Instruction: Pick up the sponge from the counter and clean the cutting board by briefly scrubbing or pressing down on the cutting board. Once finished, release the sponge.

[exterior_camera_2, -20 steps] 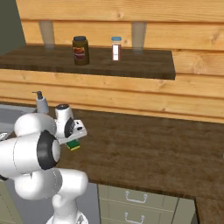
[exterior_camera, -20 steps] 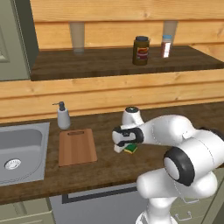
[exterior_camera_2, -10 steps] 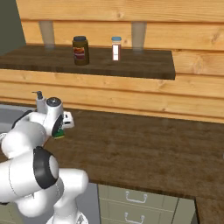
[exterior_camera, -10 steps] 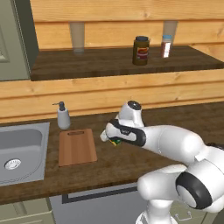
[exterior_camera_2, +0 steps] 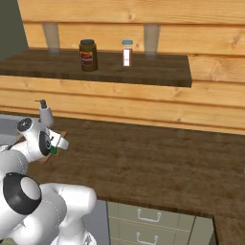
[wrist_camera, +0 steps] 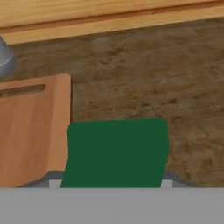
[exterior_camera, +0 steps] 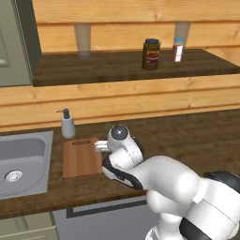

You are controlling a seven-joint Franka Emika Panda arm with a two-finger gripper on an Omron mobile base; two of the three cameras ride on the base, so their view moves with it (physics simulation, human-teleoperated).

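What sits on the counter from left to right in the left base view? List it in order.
Steel sink → soap dispenser → cutting board → the robot's white hand, at the board's right edge.

We see the cutting board [exterior_camera: 82,157] lying flat on the table [exterior_camera: 187,136], just right of the sink [exterior_camera: 23,161] set into it, slot end toward the back wall. A soap dispenser [exterior_camera: 68,124] stands behind the board's back left corner. The sponge [wrist_camera: 116,153] sits in the end effector [wrist_camera: 109,183] at the board's right edge, partly over bare table. On the shelf [exterior_camera: 117,65] above, a jar [exterior_camera: 151,54] stands left of a small bottle [exterior_camera: 177,48].
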